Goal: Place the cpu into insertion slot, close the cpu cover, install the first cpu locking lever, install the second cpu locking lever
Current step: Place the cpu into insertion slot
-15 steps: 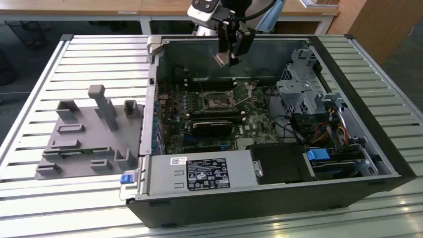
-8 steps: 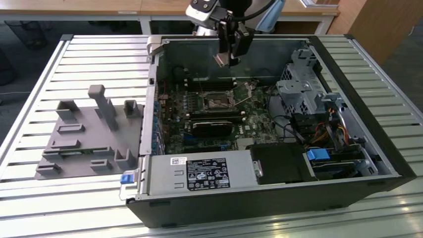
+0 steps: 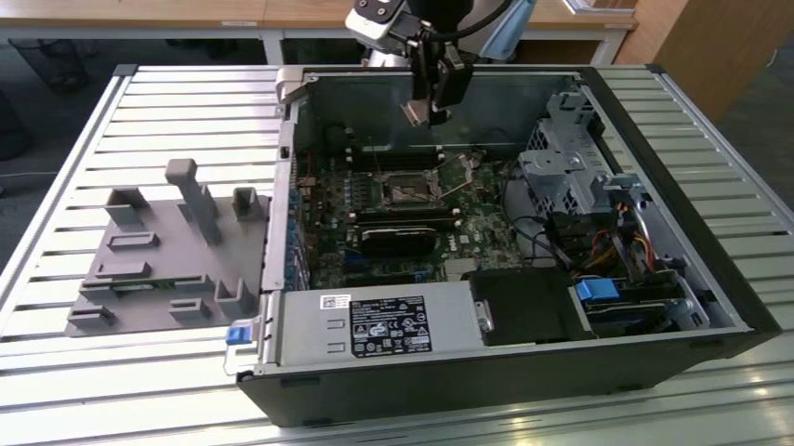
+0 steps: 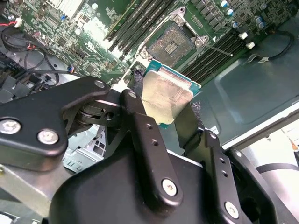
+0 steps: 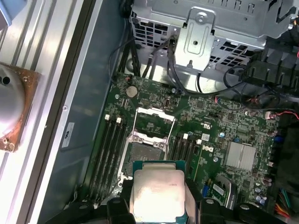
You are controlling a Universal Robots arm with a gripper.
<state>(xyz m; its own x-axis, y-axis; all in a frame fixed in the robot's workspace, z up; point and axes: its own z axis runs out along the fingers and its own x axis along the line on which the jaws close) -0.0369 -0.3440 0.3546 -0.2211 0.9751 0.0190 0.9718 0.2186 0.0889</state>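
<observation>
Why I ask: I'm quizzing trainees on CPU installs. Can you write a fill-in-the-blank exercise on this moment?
1. The gripper is shut on the ____.
2. The socket on the motherboard is ____ of any chip.
3. The cpu cover is flipped ____.
4. The grey fixture lies to the exterior view's ____ of the computer case.

Missing words: cpu; empty; open; left.

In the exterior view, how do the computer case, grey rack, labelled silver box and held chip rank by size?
Largest to smallest:
1. computer case
2. grey rack
3. labelled silver box
4. cpu, the held chip, clearly smallest
</observation>
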